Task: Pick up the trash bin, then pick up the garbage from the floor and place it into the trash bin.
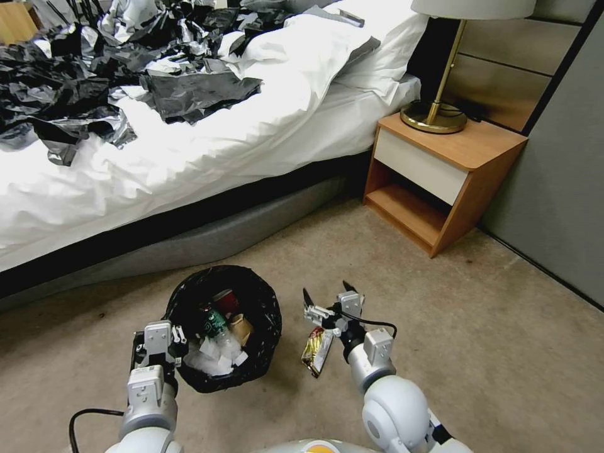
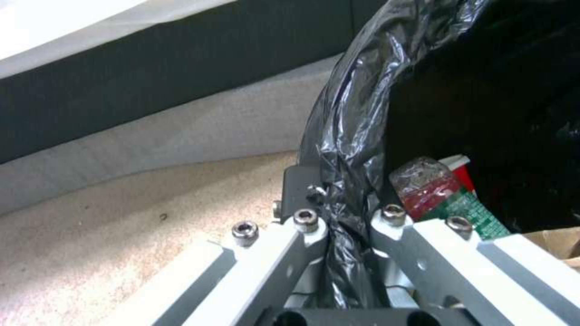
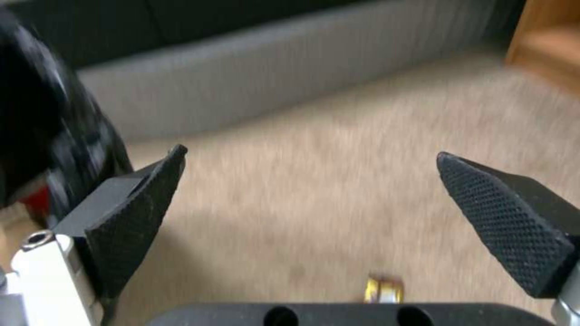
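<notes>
My left pincer (image 1: 168, 343) is clamped on the rim of the trash bin (image 1: 261, 296); beside the bin lies a shiny wrapper (image 1: 316, 351), long axis away from me; my right pincer (image 1: 327, 301), fingers apart, hangs just above it, the nearer one.

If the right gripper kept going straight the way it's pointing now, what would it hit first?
Probably bare floor. The right gripper is open and aimed ahead and down at carpet. The gray bed base lies farther along. The wrapper lies beneath its wrist; depth is hard to judge.
</notes>
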`<state>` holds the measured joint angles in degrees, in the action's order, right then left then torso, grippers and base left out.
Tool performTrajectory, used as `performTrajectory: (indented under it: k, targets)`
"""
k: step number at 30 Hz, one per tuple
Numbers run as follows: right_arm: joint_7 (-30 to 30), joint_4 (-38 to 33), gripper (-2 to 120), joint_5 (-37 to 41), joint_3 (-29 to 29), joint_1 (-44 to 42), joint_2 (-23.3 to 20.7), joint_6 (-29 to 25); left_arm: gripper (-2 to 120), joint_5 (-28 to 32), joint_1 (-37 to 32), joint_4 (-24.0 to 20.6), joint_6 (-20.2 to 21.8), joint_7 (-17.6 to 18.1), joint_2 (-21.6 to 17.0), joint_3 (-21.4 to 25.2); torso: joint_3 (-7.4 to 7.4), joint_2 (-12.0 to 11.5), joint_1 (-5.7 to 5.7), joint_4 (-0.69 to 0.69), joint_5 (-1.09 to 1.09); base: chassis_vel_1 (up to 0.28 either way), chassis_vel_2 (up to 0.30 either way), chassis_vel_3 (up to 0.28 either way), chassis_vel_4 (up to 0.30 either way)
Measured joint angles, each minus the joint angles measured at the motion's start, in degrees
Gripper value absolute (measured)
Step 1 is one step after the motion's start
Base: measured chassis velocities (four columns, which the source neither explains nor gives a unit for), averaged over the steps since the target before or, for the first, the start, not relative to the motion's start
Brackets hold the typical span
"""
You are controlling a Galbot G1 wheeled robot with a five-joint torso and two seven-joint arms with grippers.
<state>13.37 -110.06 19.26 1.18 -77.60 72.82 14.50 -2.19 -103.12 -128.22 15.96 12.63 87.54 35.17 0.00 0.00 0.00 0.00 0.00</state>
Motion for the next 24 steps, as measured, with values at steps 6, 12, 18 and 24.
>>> performTrajectory:
  k: [6,12,18,24]
  targets:
    - [-0.27,1.01,100,0.65,-0.47,0.45,-0.54,2.63,1,0.00,0.03,0.08,0.01,-0.03,-0.06,-0.08,0.00,0.00,0.00,0.00,0.00,0.000,0.000,0.000,0.000]
    - [-0.54,0.53,100,3.99,-0.55,0.61,-1.58,8.63,1,-0.01,0.01,0.16,0.02,-0.06,-0.22,-0.21,0.00,0.00,0.00,0.00,0.00,0.000,0.000,0.000,0.000]
    - [-1.40,0.99,100,4.59,-0.58,0.84,-2.14,10.83,1,-0.02,-0.14,0.16,0.03,-0.09,-0.24,-0.26,-0.01,0.00,0.00,0.00,0.00,0.000,0.000,0.000,0.000]
    - [-1.67,2.30,100,4.48,-0.71,1.19,-2.18,11.71,1,-0.11,-0.23,0.07,0.03,-0.11,-0.27,-0.34,-0.01,0.01,0.00,0.00,0.00,0.000,0.000,0.000,0.000]
